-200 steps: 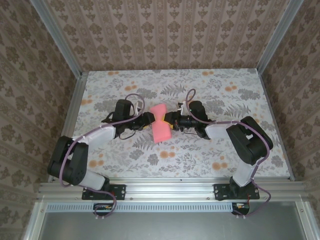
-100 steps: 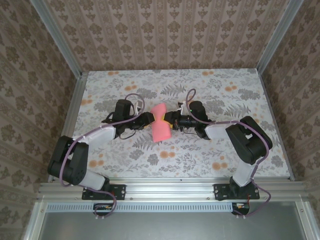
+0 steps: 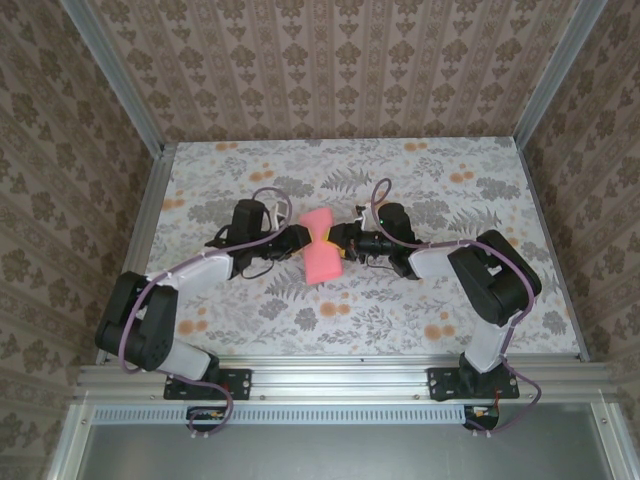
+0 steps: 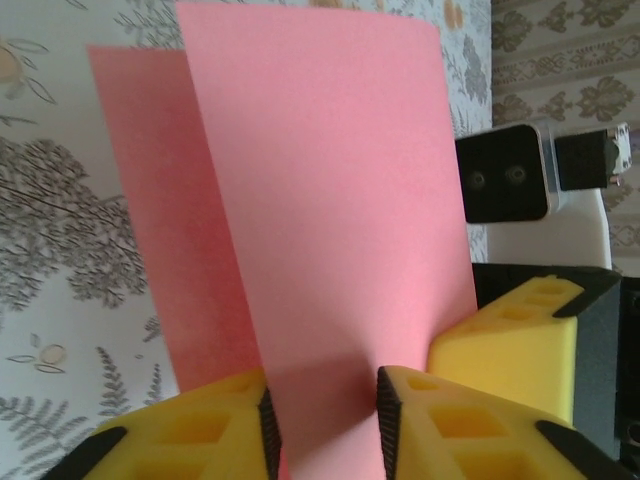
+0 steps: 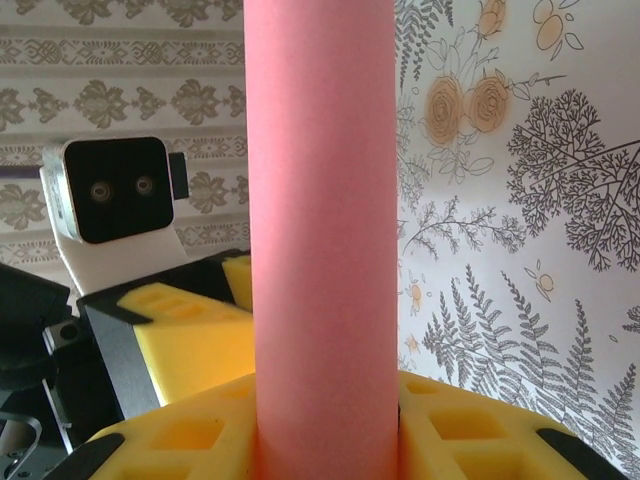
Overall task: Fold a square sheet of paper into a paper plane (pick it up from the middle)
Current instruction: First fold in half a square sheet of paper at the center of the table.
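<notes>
The pink paper plane (image 3: 322,262) is a folded sheet at this stage. It sits at the centre of the counter (image 3: 480,300), pinched to a narrow waist with its wider ends fanning toward 12 and 6 o'clock.

The left hand (image 3: 303,240) reaches it from 9 o'clock and the right hand (image 3: 338,240) from 3 o'clock, so the two hands nearly face each other across the sheet. Each is the closest thing in the other's way. Purple cables (image 3: 262,195) loop up over both wrists, just beside the paper.

From the left wrist, the left hand (image 4: 322,420) has its yellow pads (image 4: 220,420) pressed against both sides of the doubled paper (image 4: 330,200), which stands upright between them. A yellow finger of the right hand (image 4: 510,340) shows at 3 o'clock.

From the right wrist, the right hand (image 5: 325,420) is clamped on the paper (image 5: 320,200), which rises as a rounded column filling the gap.

The counter is bare toward 12 o'clock up to the back wall (image 3: 330,70), and toward 6 o'clock down to the aluminium rail (image 3: 340,372). It carries a grey fern and orange flower print. Patterned beige wallpaper encloses three sides, with metal posts (image 3: 110,70) at the corners.
</notes>
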### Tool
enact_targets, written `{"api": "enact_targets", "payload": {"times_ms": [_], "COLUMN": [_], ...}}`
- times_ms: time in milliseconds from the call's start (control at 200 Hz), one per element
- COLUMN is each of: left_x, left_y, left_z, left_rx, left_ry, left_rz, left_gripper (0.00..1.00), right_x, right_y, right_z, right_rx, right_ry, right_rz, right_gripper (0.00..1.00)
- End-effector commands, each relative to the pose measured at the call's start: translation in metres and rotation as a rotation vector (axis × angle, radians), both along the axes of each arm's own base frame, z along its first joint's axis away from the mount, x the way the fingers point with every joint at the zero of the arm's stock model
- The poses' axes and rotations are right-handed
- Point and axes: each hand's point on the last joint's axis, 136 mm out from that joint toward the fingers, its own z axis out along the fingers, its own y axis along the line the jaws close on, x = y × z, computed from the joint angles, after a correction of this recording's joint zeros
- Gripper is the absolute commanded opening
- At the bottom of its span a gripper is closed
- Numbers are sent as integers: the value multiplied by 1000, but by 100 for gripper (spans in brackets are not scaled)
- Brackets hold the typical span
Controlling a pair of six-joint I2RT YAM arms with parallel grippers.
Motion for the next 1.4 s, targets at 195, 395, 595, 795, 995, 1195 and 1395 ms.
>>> {"api": "enact_targets", "payload": {"times_ms": [195, 395, 595, 795, 995, 1195, 1395], "left_x": [-7, -6, -6, -7, -9, -12, -17], "left_y": [-7, -9, -11, -13, -16, -21, -38], "left_z": [-14, -31, -43, -59, -75, -83, -77], "left_rx": [17, 51, 81, 155, 212, 241, 252], "left_ry": [4, 16, 25, 21, 24, 28, 3], "left_rz": [-30, -29, -46, -82, -125, -173, -222], "left_gripper": [20, 20, 5, 0, 0, 0, 0], "right_x": [-4, -5, -5, -9, -20, -24, -27], "right_y": [-8, -17, -24, -32, -68, -95, -103], "right_z": [-23, -42, -52, -65, -82, -75, -67], "right_rx": [-23, -61, -88, -172, -464, -660, -726], "right_ry": [30, 48, 59, 67, 60, 13, -19], "right_rz": [-5, -28, -42, -45, -68, -78, -72], "right_gripper": [34, 35, 35, 42, 58, 61, 62]}}
